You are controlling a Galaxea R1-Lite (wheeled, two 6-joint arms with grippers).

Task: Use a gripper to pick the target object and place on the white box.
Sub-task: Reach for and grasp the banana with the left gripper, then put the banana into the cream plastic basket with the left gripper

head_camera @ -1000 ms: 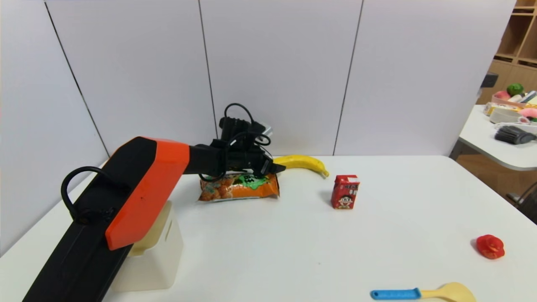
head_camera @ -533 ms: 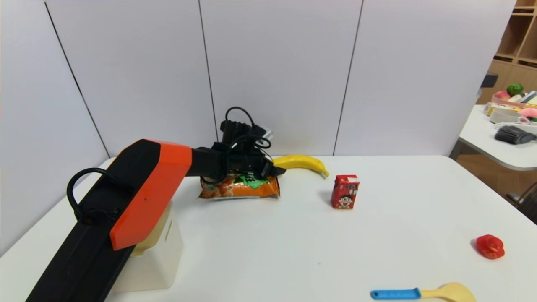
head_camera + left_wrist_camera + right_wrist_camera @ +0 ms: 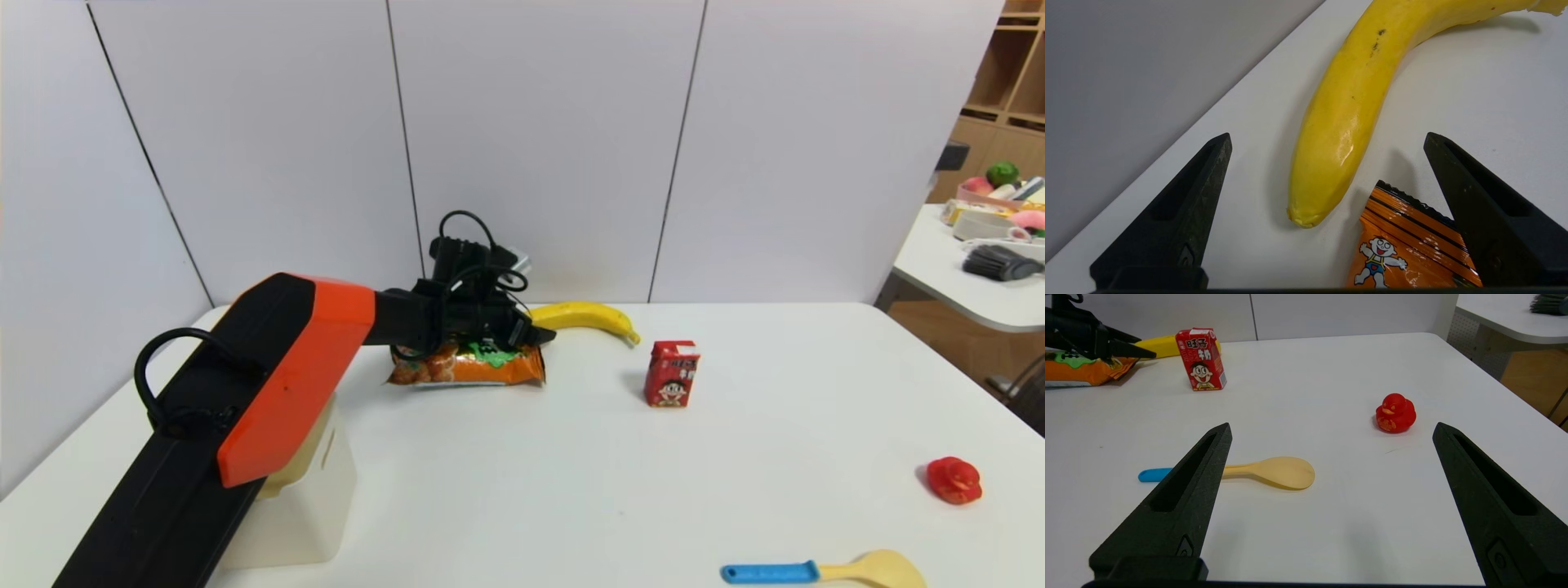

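The yellow banana (image 3: 592, 314) lies at the table's far edge by the wall. My left gripper (image 3: 535, 333) hovers over the right end of the orange snack bag, pointing at the banana. In the left wrist view the left gripper (image 3: 1327, 136) is open, and the blunt end of the banana (image 3: 1355, 90) lies between the two fingers without touching either. The white box (image 3: 314, 498) stands at the near left, largely hidden behind my left arm. My right gripper (image 3: 1331, 426) is open and empty, well above the near right of the table.
The orange snack bag (image 3: 465, 365) lies just beside the banana's end, under one left finger (image 3: 1478, 212). A red drink carton (image 3: 671, 373) stands right of the banana. A red duck (image 3: 953, 479) and a blue-handled spoon (image 3: 824, 569) lie near right.
My left arm has edged a little lower beside the banana, with the gripper still open. Nothing on the table has moved.
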